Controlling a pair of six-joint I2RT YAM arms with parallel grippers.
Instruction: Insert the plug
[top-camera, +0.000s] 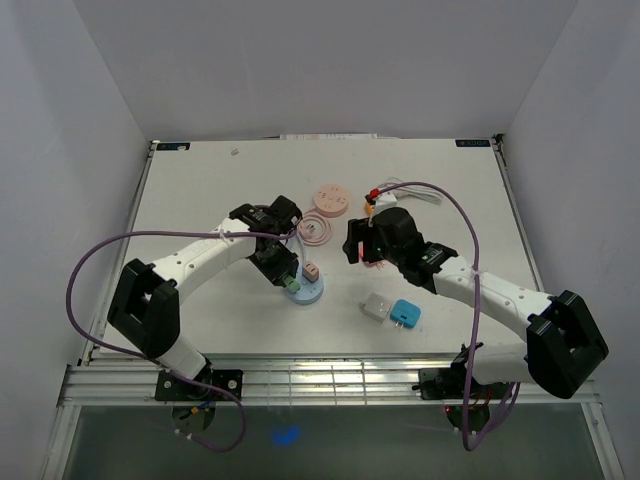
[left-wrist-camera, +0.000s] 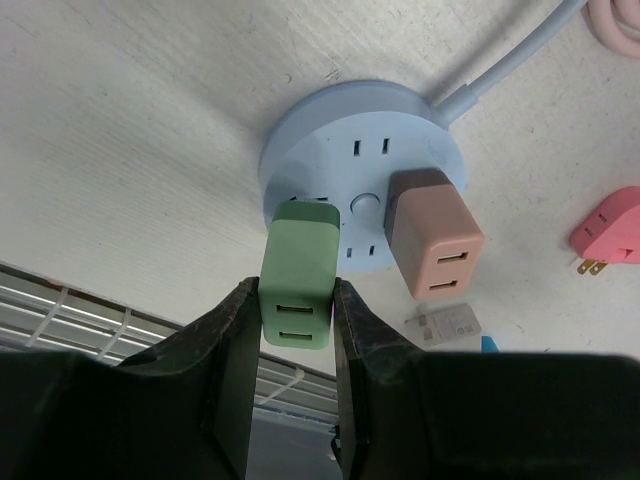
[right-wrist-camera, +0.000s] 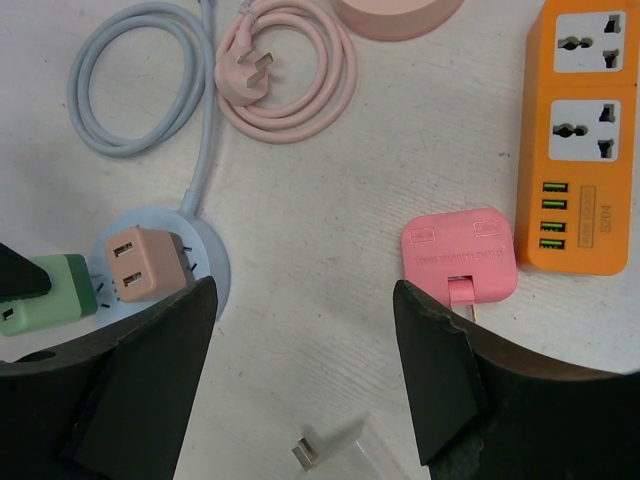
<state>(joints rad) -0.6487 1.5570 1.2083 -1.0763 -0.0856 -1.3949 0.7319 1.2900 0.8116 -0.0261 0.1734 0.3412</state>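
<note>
A green plug (left-wrist-camera: 296, 270) is held just above the face of the round pale-blue socket hub (left-wrist-camera: 330, 150). My left gripper (left-wrist-camera: 297, 300) is shut on the plug's sides. Its prongs are not yet in. A tan plug (left-wrist-camera: 432, 245) sits in the same hub beside it. In the top view the left gripper (top-camera: 285, 275) is over the hub (top-camera: 310, 294). My right gripper (right-wrist-camera: 305, 300) hangs open above bare table with nothing between its fingers. A pink plug (right-wrist-camera: 460, 255) lies just by its right finger.
An orange power strip (right-wrist-camera: 585, 130) lies at the right. A coiled pink cable (right-wrist-camera: 290, 70) and the hub's blue cable (right-wrist-camera: 140, 90) lie behind. A white adapter (top-camera: 377, 307) and a blue adapter (top-camera: 405, 315) lie near the front, and a round pink hub (top-camera: 331, 198) farther back.
</note>
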